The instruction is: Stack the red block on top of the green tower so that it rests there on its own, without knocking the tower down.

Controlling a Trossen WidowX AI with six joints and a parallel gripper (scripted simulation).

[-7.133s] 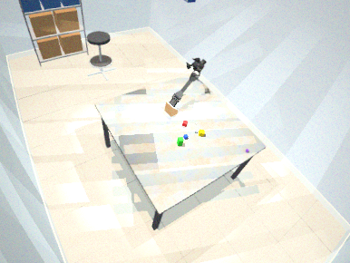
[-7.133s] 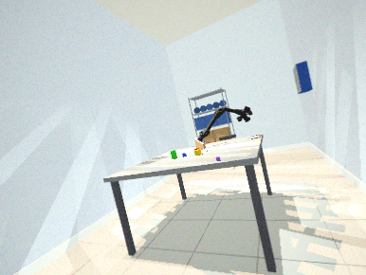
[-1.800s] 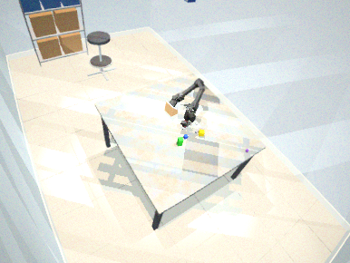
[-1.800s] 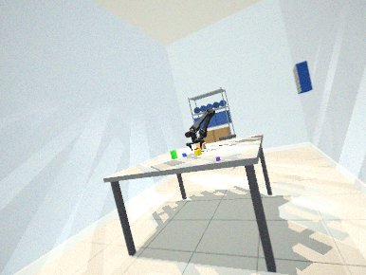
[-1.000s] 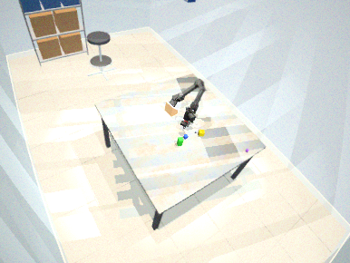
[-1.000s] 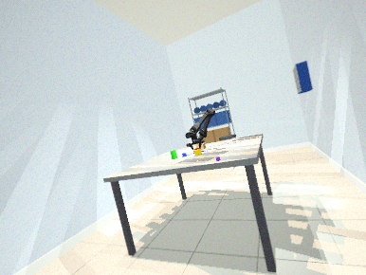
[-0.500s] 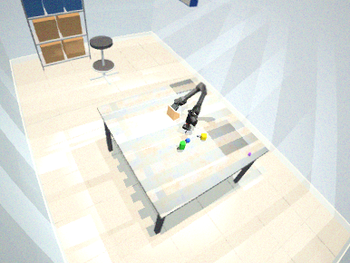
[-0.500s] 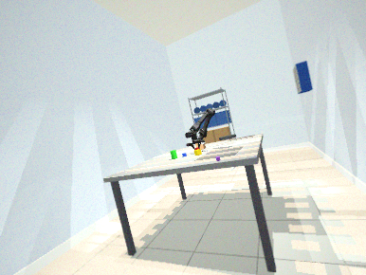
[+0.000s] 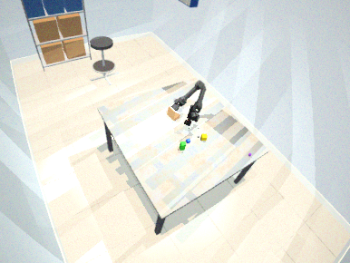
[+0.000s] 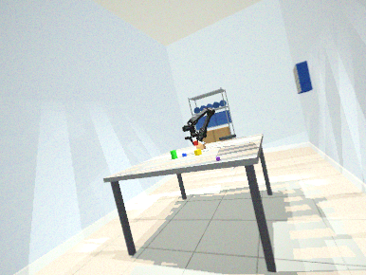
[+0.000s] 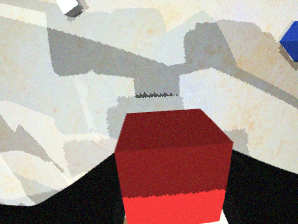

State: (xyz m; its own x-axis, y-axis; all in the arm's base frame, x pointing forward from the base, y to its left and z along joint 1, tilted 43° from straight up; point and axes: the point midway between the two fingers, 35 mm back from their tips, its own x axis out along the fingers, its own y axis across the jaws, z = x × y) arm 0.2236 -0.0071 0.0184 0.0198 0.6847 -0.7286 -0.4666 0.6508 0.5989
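The red block point(image 11: 172, 163) point(image 10: 194, 142) sits between my dark fingers in the wrist view, with its shadow on the table below it. My gripper point(image 11: 166, 151) point(image 9: 188, 124) point(image 10: 193, 140) is shut on it and holds it a little above the table point(image 9: 150, 181) point(image 10: 237, 154). The green tower point(image 9: 182, 145) point(image 10: 173, 154) stands upright on the table, a short way in front of the gripper in the top view. It does not show in the wrist view.
A small blue block point(image 9: 189, 141) point(image 10: 184, 155) point(image 11: 292, 39) lies between the gripper and the tower, and a yellow block lies off to one side. A white cube point(image 11: 68, 2) lies farther off. A purple piece point(image 9: 249, 154) point(image 10: 218, 158) lies near the table edge.
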